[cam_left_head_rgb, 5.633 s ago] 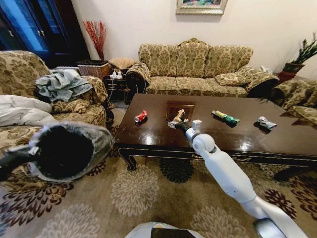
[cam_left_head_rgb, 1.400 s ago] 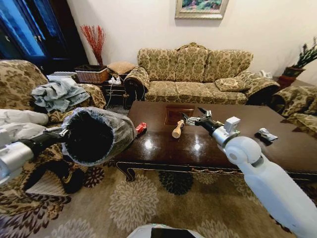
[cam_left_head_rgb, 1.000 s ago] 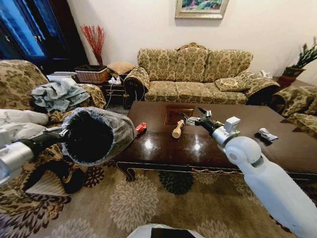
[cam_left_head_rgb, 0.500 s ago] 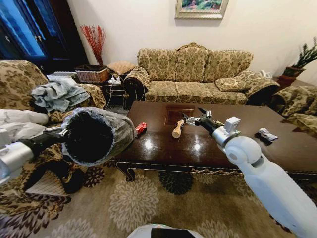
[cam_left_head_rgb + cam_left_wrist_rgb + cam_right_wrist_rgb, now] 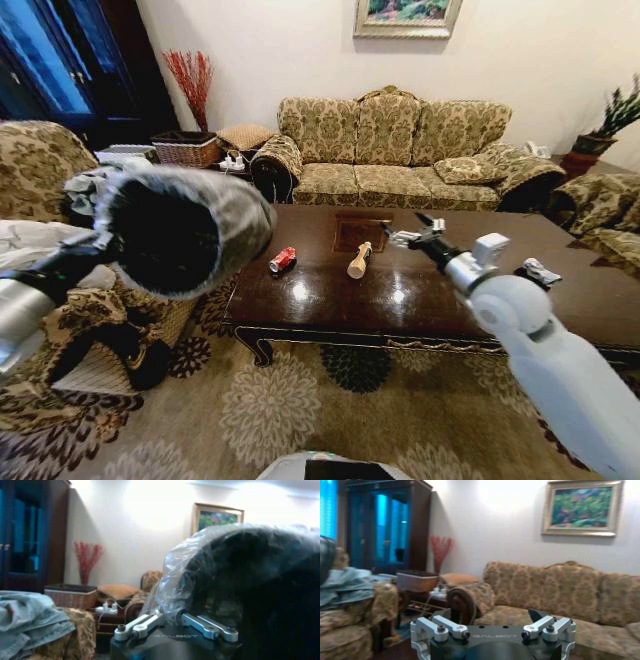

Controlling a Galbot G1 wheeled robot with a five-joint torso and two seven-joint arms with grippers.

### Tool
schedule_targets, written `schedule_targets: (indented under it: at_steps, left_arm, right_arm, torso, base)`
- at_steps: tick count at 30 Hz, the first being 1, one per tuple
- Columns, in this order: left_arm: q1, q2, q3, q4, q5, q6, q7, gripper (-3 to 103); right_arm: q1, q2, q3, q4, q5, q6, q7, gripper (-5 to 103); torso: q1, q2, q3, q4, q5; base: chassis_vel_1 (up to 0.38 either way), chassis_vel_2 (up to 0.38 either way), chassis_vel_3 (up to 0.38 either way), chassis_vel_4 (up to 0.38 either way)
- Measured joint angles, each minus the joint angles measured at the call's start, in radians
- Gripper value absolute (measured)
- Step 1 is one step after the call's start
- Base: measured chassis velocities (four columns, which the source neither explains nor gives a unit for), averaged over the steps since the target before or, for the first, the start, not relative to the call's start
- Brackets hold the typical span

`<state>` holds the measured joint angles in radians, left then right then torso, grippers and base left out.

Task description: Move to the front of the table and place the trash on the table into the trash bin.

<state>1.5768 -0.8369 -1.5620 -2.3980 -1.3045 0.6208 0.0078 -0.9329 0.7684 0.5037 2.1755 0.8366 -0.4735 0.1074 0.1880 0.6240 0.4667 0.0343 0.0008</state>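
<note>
Lifted higher, the bin point(image 5: 175, 232) hung clamped in the left pincer point(image 5: 175, 624) while the empty, spread right pincer point(image 5: 408, 234) hovered over the desk point(image 5: 400, 290); it was off to the right of the bottle point(image 5: 359, 260).

Glossy dark brown table point(image 5: 420, 290) seen; red can point(image 5: 283, 260), tan bottle point(image 5: 359, 260), silver-white wrapper point(image 5: 539, 271); black bin point(image 5: 175, 232) lined in translucent grey; 1 sofa point(image 5: 400, 140) patterned gold-green floral

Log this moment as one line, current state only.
left hand: holds trash bin raised | right hand: open, empty, above table | on table: red can, tan bottle, wrapper
</note>
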Motion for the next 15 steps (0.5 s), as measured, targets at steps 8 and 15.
schedule_targets:
  at_steps: [8, 15]
  left_arm:
    - [0.062, 0.134, -0.040, 0.069, 0.014, 0.083, 0.091, 0]
    - [0.082, 0.263, -0.011, 0.173, 0.021, 0.114, 0.120, 0]
  right_arm:
    - [-0.126, -0.005, 0.238, 0.061, 0.024, -0.052, 0.009, 100]
    - [-0.220, -0.009, 0.415, 0.106, 0.042, -0.091, 0.015, 100]
  torso:
    - [0.000, 0.000, 0.000, 0.0002, -0.0009]
    - [0.000, 0.000, 0.000, -0.0002, -0.0007]
  base:
    - [0.000, 0.000, 0.000, 0.000]
    - [0.000, 0.000, 0.000, 0.000]
